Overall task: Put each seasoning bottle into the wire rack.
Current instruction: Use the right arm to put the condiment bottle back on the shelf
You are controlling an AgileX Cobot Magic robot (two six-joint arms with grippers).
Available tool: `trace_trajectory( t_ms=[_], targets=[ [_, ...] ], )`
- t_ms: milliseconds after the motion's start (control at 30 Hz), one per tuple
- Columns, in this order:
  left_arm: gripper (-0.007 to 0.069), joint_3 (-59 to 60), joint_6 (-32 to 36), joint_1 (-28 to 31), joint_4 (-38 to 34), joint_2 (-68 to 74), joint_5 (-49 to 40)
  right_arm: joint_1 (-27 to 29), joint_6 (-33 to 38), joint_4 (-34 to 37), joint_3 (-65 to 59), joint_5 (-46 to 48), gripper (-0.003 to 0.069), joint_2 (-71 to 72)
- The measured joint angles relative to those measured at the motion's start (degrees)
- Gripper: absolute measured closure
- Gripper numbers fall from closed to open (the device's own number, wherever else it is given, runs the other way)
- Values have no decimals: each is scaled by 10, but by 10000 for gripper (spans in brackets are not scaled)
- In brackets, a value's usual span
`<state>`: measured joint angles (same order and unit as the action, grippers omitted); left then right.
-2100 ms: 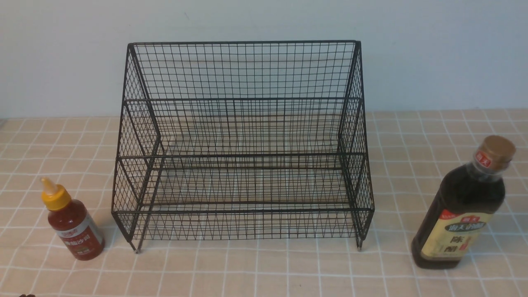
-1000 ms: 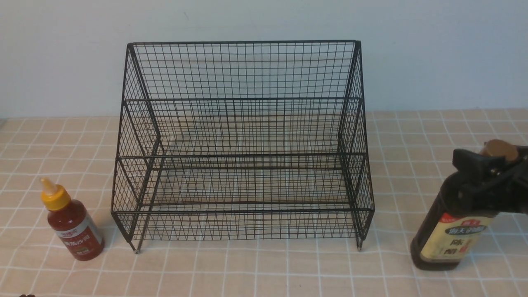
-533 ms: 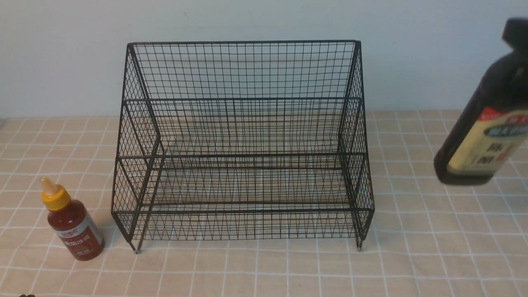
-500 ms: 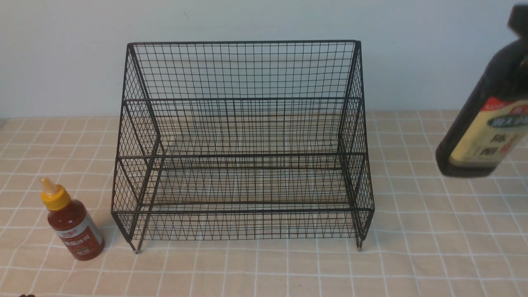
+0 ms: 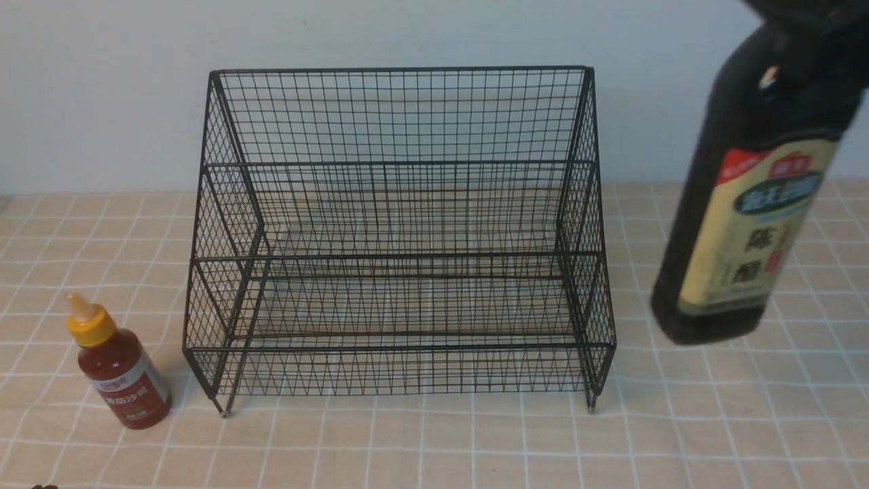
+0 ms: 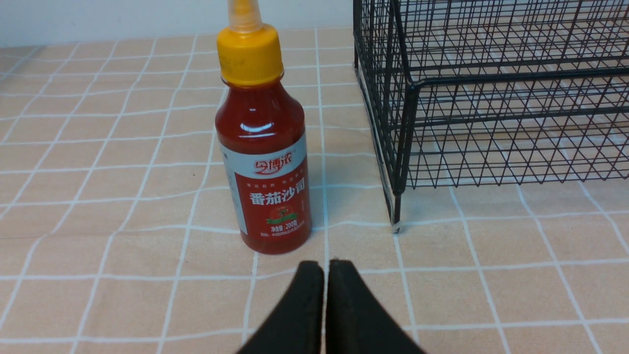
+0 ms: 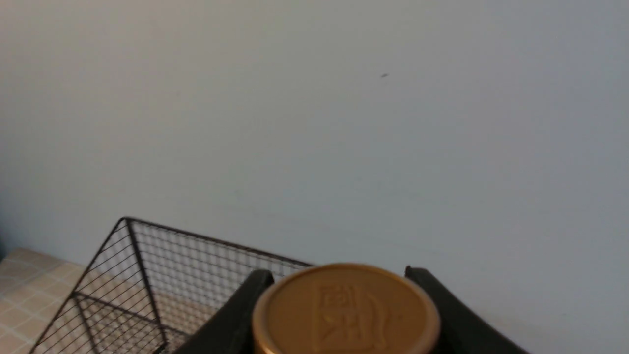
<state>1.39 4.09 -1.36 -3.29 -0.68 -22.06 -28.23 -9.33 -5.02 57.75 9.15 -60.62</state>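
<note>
Seasoning bottles await their rack: the dark one hangs aloft in the robot's right pincer, pinched below its gold cap and just beside the wire rack, while the red sauce bottle stands on the desk past the rack's other side, near the left pincer, its tips pressed together. Neither bottle is in — both placements remain, the first seemingly under way. Half a second earlier the dark bottle hung farther from the rack — the red one has not moved.
</note>
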Motion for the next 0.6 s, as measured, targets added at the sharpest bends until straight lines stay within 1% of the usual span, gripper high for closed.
trace_trajectory(
  t_ms=[100, 200, 333, 600],
  targets=[
    [631, 0, 0, 0, 0, 0, 0, -21, -6, 0, 0, -19, 346, -25],
    [631, 0, 0, 0, 0, 0, 0, -46, -18, 0, 0, -76, 347, -70],
    [631, 0, 0, 0, 0, 0, 0, -50, -19, 0, 0, -100, 347, -107],
    [631, 0, 0, 0, 0, 0, 0, -50, -18, -1, 1, -95, 347, -161]
  ],
)
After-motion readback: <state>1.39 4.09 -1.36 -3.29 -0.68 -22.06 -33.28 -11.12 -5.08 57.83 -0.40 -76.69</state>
